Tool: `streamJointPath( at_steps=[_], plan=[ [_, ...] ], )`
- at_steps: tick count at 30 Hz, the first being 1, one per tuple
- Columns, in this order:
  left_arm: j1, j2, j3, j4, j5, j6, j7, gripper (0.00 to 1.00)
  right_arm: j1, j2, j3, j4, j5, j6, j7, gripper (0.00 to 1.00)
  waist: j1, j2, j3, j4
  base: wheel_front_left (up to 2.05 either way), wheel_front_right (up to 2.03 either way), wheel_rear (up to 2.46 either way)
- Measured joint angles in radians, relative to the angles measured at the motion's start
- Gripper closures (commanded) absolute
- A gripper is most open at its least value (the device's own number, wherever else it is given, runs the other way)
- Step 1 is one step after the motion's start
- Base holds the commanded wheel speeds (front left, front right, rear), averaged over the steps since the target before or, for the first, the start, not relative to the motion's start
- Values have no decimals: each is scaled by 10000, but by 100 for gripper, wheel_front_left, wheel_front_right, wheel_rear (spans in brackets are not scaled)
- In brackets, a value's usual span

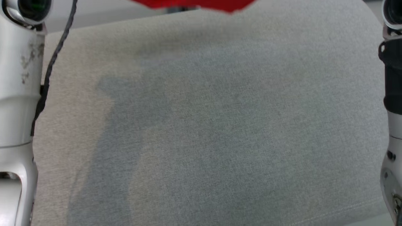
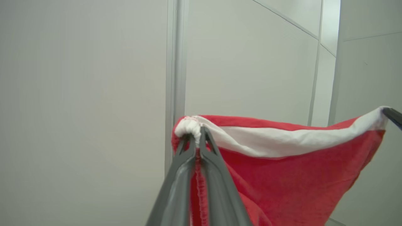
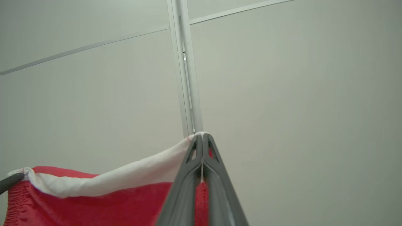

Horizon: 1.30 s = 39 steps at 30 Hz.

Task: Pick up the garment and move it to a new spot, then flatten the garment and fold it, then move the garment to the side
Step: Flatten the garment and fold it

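The garment [image 2: 282, 175] is red with a white band along its top edge, and it hangs in the air stretched between my two grippers. My left gripper [image 2: 197, 133] is shut on one top corner of the garment. At the other top corner my right gripper [image 3: 201, 138] is shut on the white band of the garment [image 3: 94, 201]. The right gripper's dark fingertip [image 2: 394, 115] shows at the far right of the left wrist view. In the head view only the garment's lower red edge [image 1: 194, 4] shows at the top, above the grey fabric-covered table [image 1: 201, 131].
My two pale forearms [image 1: 19, 110] stand raised at the left and right edges of the head view, a black cable [image 1: 50, 72] running along the left one. Pale wall panels [image 3: 282, 94] with a metal seam lie behind the held garment.
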Motion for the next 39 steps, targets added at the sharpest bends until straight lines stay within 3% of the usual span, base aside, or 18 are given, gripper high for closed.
streamJointPath(
  at_steps=[4, 10, 15, 20, 28, 39],
  plan=[
    [-105, 27, -244, 1147, -117, -211, -431, 100, -8, 263, 775, 623, 174, 0, -527, 100, 0, 0, 651, -209, 0, 0, 0],
    [1238, 251, -627, 2339, -412, -299, -1195, 100, 1432, 309, 2025, 947, 571, 2, -1043, 100, 0, 0, 1521, -349, 0, 0, 0],
    [2078, 90, -610, 2527, -918, -328, -1904, 100, 2569, 50, 2249, 750, 727, 0, -1216, 100, 0, 0, 1711, -211, 0, 0, 0],
    [3134, 163, -1120, 1866, -1417, -359, -2382, 100, 3903, -182, 1779, -286, 838, 2, -1244, 100, 0, 0, 1549, 78, 0, 0, 0],
    [5479, 391, -1526, 150, -1241, -318, -3214, 100, 6468, -437, 711, -2027, 575, 0, -1266, 100, 0, 0, 986, 531, 0, 0, 0],
    [10236, -230, -848, -3218, -1014, 280, -3428, 100, 10546, -203, -389, -4230, 474, 2, -1266, 100, 0, 0, -546, 787, 0, 0, 0]
  ],
)
